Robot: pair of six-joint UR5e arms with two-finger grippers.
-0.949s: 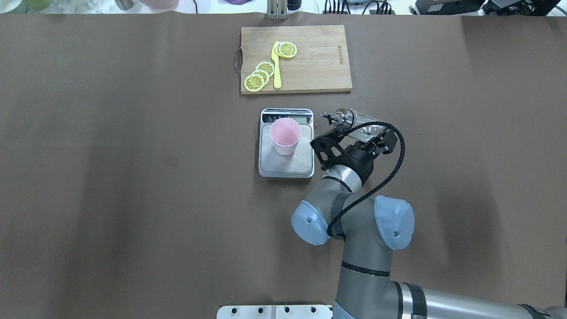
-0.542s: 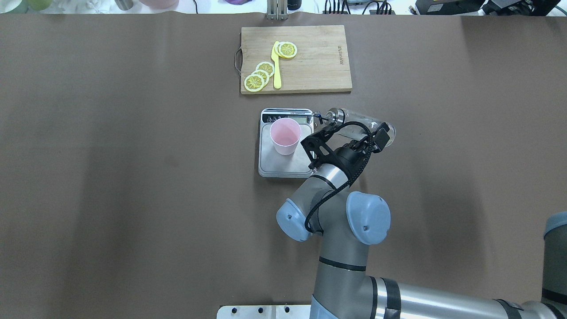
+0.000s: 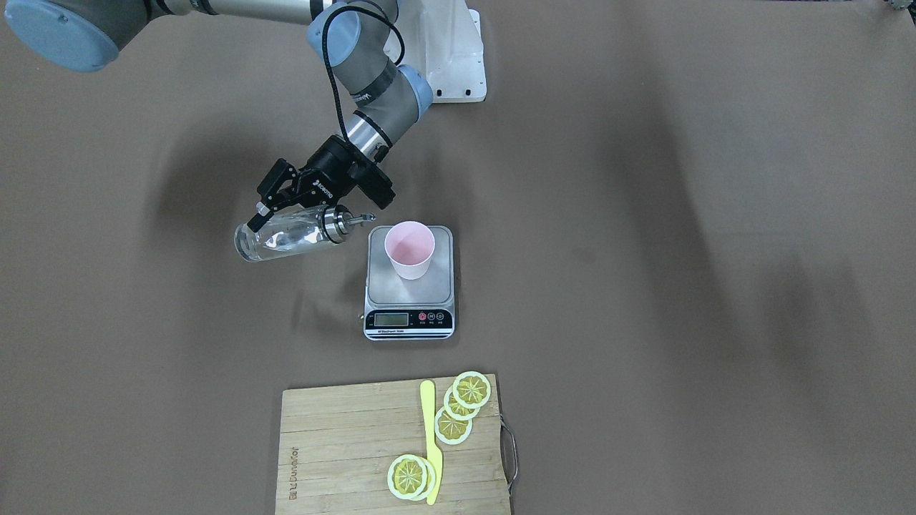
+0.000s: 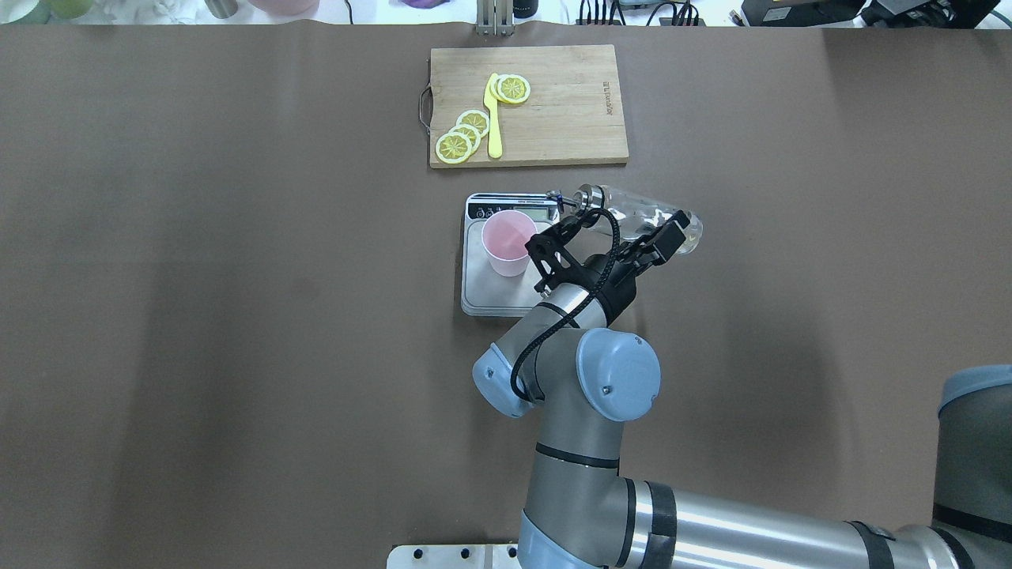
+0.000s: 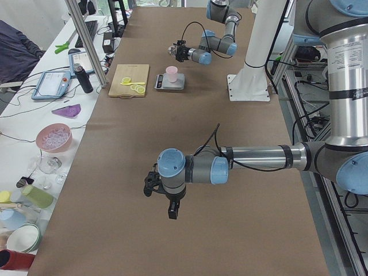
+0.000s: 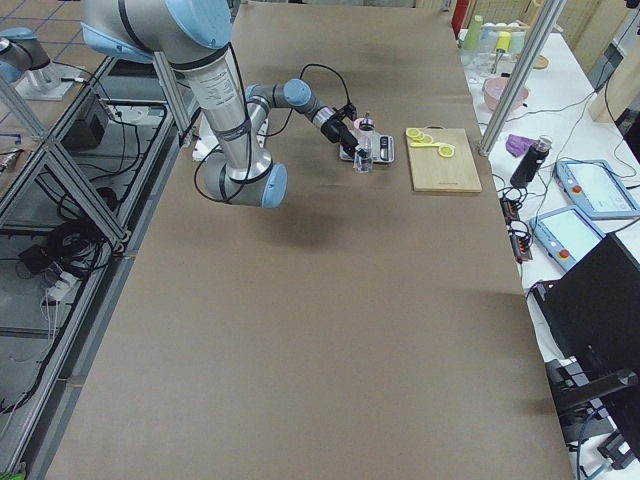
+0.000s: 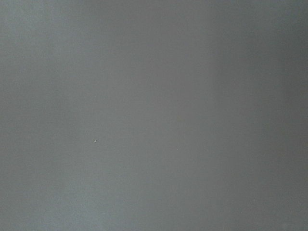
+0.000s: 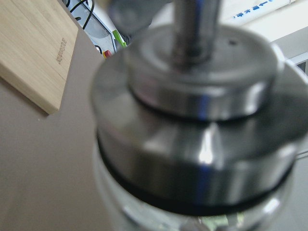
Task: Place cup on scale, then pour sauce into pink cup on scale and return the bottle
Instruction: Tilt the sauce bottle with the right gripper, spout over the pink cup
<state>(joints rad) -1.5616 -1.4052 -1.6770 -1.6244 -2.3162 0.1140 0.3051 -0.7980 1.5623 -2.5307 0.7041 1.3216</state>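
The pale pink cup stands upright on the scale; both also show in the overhead view, the cup on the scale. My right gripper is shut on the clear glass bottle, which lies nearly level in the air. Its metal spout points at the cup and ends just short of the rim, over the scale's corner. The blurred metal cap fills the right wrist view. My left gripper hangs over bare table far from the scale; I cannot tell if it is open.
A wooden cutting board with lemon slices and a yellow knife lies just beyond the scale. Brown table surrounds the scale. The left wrist view shows only plain table surface.
My right arm has carried the bottle leftward toward the cup. The spout now reaches over the scale's edge. The cup and scale have not moved.
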